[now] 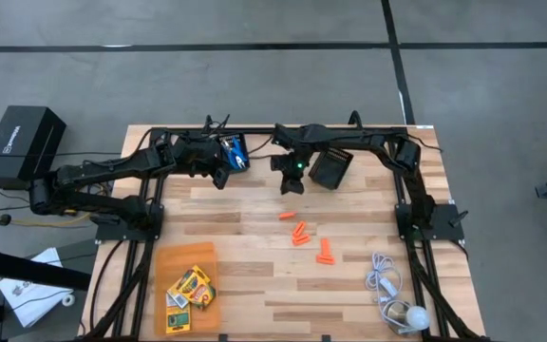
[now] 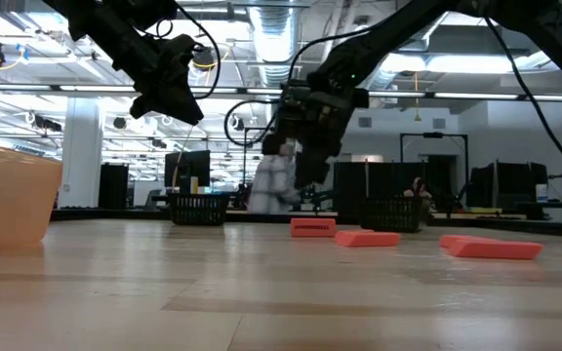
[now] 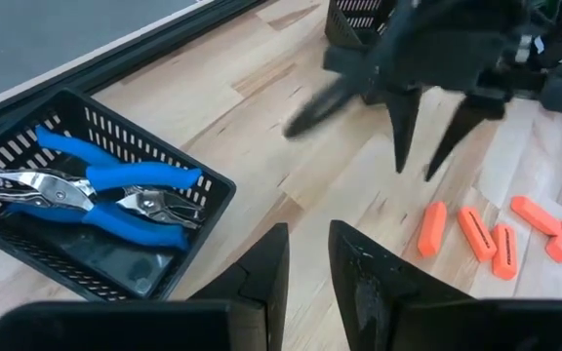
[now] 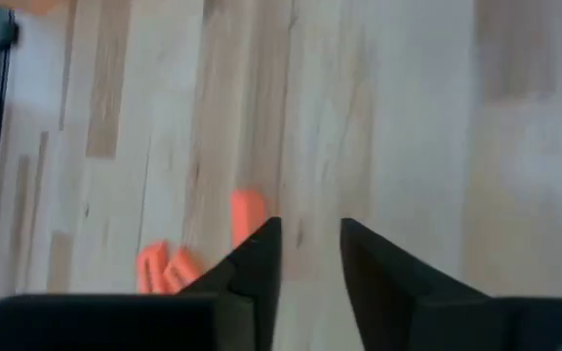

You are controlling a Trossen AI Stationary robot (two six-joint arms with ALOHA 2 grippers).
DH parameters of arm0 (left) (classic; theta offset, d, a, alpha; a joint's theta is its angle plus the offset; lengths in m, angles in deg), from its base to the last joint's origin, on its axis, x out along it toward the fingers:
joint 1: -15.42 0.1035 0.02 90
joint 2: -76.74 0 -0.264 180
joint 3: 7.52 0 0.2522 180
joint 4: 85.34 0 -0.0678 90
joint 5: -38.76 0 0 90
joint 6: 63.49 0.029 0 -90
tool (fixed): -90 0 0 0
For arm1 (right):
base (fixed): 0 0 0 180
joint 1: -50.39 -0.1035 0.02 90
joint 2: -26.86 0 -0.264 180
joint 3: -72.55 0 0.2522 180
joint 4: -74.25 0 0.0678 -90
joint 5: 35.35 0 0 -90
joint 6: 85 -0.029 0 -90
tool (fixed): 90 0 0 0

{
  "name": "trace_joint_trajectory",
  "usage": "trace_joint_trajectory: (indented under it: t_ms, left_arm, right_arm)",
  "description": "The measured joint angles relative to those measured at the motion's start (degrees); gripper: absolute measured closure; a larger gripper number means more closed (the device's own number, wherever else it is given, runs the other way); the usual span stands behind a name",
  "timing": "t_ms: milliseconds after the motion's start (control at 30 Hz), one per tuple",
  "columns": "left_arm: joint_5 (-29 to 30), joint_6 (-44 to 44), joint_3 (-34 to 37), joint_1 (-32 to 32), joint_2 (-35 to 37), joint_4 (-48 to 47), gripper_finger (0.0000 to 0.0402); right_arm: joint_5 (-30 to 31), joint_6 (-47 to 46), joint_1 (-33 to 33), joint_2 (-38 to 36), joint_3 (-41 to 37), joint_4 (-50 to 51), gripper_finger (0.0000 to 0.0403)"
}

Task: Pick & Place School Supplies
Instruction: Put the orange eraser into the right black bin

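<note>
Right arm hovers behind the orange pieces, fingers apart

The right gripper (image 1: 292, 182) hangs above the desk (image 1: 254, 285), in the middle near the far edge. Its fingers (image 3: 405, 136) point down with a clear gap between them and hold nothing. The orange pieces (image 1: 299, 233) lie flat on the wood, on the near side of this gripper; the closest one (image 1: 287, 216) is just in front of the fingers. In the left wrist view the pieces lie close together, with their long axes at differing angles.

The left gripper (image 1: 218, 173) waits over the far left part of the desk, beside the black bin (image 3: 203, 195) where the blue pliers (image 3: 96, 190) lie. Its fingers are a little apart and empty.

The crayon boxes (image 1: 190, 288) are in the orange tray (image 1: 169, 256) at the near left.

I judge the right arm is nearer to the pieces, so it should move forward and down, with the fingers turned across a piece's narrow side
</note>
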Motion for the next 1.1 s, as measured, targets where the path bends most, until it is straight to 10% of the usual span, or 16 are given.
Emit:
trace_joint_trajectory:
  t_ms: [1100]
  left_arm:
    - [0.0,2.7,0.0,3.2,0.0,-0.2,0.0330]
  right_arm:
    - [12.1,-2.2,-10.7,0.1,-1.4,-0.2,0.0243]
